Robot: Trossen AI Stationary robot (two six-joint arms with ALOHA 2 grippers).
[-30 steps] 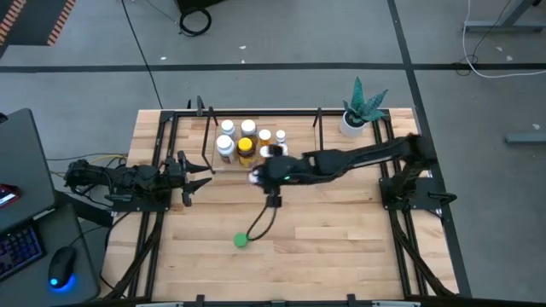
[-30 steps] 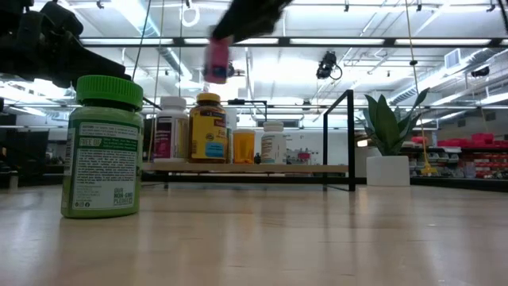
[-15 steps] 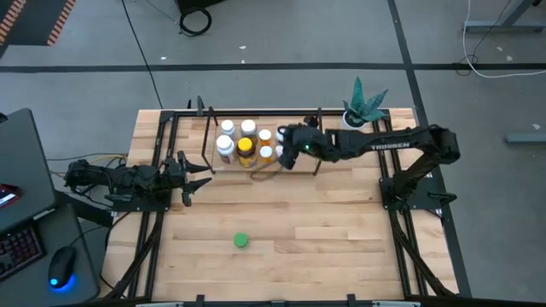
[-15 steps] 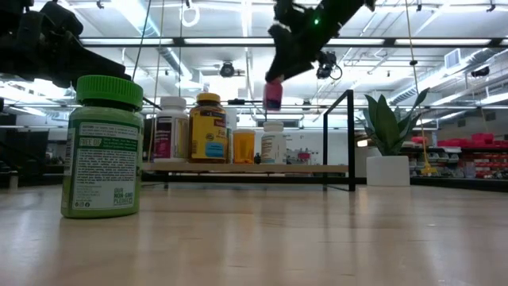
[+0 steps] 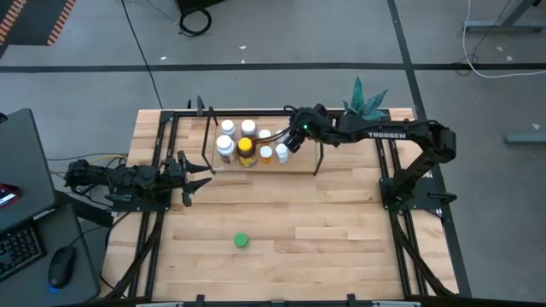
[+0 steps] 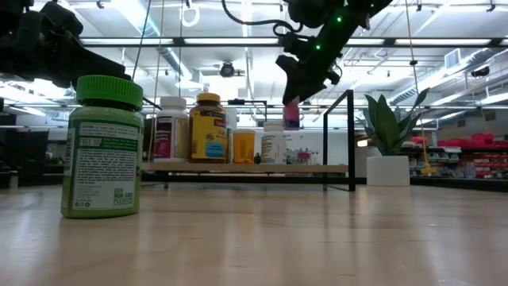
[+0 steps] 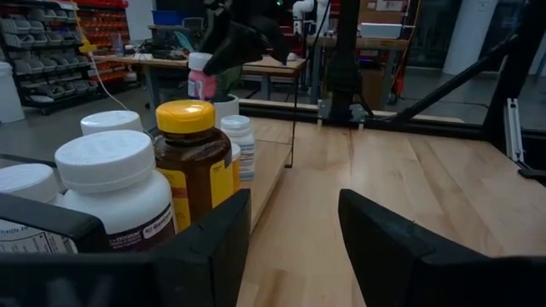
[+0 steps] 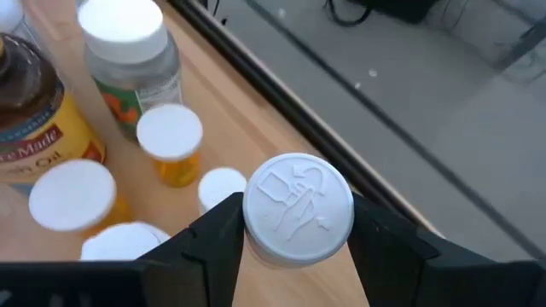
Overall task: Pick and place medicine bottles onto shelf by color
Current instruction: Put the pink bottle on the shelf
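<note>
Right tool (image 6: pixel 292 107) is up in the air over the right part of the shelf (image 5: pixel 294 170), fingers clamped on a small pink bottle with white cap (image 8: pixel 298 205); the bottle hangs upright, clear of the shelf base, above the white bottles standing there. In the high view the right tool (image 5: pixel 296 136) sits just beside the cluster on the shelf. Cluster: amber-yellow bottle with yellow cap (image 5: pixel 246 148), small orange vial (image 5: pixel 266 153), several white-capped bottles (image 5: pixel 225 147), all upright across the shelf's left and middle, reaching into its right half. Green bottle (image 5: pixel 241 240) stands alone on the table (image 5: pixel 341 230), well apart from the shelf, toward the front. Left tool (image 5: pixel 189 175) waits at the table's left edge, near the shelf's left end, fingers (image 7: pixel 209 247) partly apart, holding nothing. Potted plant (image 5: pixel 358 109) at the far right corner.
</note>
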